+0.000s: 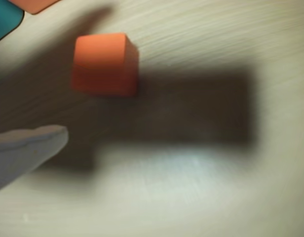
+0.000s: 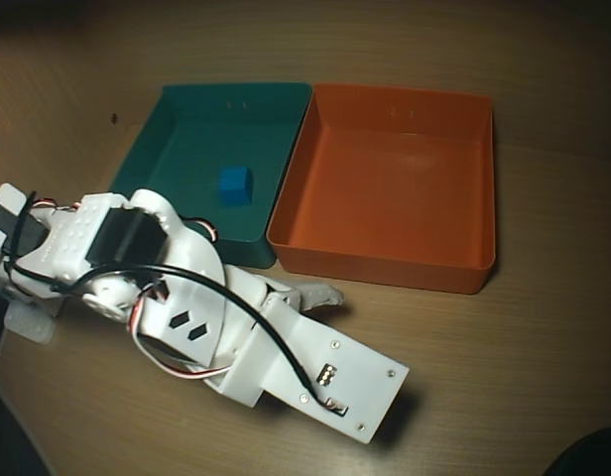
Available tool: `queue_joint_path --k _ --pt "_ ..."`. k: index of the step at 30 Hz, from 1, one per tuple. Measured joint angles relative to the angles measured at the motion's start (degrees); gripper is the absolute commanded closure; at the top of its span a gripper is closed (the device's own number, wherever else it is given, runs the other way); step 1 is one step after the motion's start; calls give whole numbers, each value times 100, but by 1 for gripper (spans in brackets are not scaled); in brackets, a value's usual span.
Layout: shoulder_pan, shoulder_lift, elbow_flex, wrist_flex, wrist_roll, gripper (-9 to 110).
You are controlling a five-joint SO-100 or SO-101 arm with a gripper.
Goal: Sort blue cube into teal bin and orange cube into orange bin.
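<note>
The orange cube [image 1: 105, 64] sits on the wooden table in the wrist view, blurred and close. One pale finger [image 1: 33, 145] of my gripper lies below and left of it, apart from it. The other finger is out of view. In the overhead view my gripper [image 2: 330, 305] hangs just in front of the bins, one finger [image 2: 320, 295] splayed out, and nothing shows between the jaws. The arm hides the orange cube there. The blue cube [image 2: 234, 185] rests inside the teal bin [image 2: 186, 109]. Beside it on the right, the orange bin [image 2: 385, 263] holds nothing.
The two bins touch side by side at the back of the table. Corners of the teal bin [image 1: 5, 19] and the orange bin [image 1: 36, 5] show at the wrist view's top left. The arm's base [image 2: 28, 238] is at the left edge.
</note>
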Motion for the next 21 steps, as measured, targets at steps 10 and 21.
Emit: queue_joint_path --k 10,21 --pt "-176 -606 -501 0 0 66" --pt "-167 -1758 -1600 0 0 66"
